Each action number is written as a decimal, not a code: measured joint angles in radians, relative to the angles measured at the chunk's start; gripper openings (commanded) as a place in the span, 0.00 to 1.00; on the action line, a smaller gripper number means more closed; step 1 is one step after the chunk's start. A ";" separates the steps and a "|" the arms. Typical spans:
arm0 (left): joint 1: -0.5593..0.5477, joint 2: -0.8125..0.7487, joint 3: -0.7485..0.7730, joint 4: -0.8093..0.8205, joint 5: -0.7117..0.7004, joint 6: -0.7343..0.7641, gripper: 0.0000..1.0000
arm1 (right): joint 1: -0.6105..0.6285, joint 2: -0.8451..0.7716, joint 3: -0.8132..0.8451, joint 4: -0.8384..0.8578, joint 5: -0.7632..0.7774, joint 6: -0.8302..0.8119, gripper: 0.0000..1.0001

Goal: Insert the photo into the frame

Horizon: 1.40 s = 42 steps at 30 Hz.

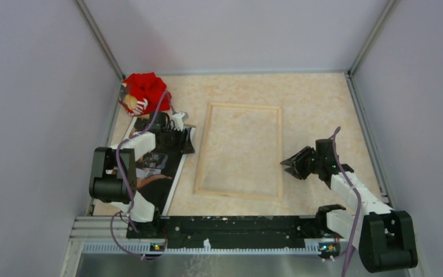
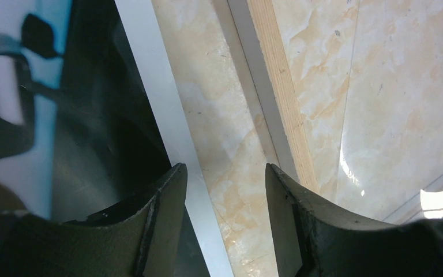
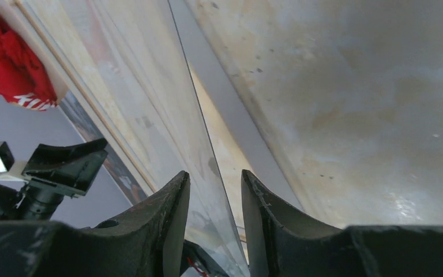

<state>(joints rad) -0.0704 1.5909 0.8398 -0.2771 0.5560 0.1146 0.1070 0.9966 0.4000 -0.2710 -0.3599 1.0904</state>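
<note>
Left gripper (image 1: 179, 124) is down low over the far end of the photo (image 1: 164, 173), and its wrist camera shows it well: the left gripper (image 2: 225, 168) is partly open and carries nothing. One finger hangs over the photo's (image 2: 109, 104) dark glossy face, the other over bare table beside the frame's (image 2: 280, 86) left rail. The print's white border runs straight up through the gap between them.

The photo lies flat, picture side up, along the left side of the marble-look table (image 1: 323, 104), partly under the left arm, just beside the frame (image 1: 203, 150) but not inside it. The frame sits flat mid-table with its pale wood side up, and tabletop shows through its opening.

Over on the other side, the right gripper (image 1: 291, 164) hovers right beside the frame's right rail. Its own camera shows the right gripper (image 3: 214, 173) with only a narrow gap, and a thin straight edge runs into that gap. Whether it pinches that edge or merely straddles it, I cannot tell.

A red bundle (image 1: 145, 89) sits in the far left corner, well apart from the frame
</note>
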 measured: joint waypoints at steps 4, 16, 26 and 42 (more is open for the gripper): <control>0.000 0.001 0.000 0.000 0.000 0.000 0.60 | -0.005 -0.003 -0.055 0.002 0.000 -0.003 0.33; 0.000 0.002 0.004 0.000 -0.008 0.000 0.59 | -0.020 -0.138 -0.091 -0.090 0.018 -0.026 0.32; -0.005 0.003 0.004 0.002 -0.015 0.000 0.60 | -0.020 -0.290 -0.083 -0.192 -0.005 -0.024 0.00; -0.029 0.040 0.032 0.040 -0.014 -0.012 0.60 | -0.003 0.055 0.626 -0.187 -0.123 -0.183 0.00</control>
<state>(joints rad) -0.0990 1.6310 0.8719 -0.2375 0.5419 0.1028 0.1040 1.0519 1.0260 -0.4583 -0.4831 0.9077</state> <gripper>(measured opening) 0.595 0.005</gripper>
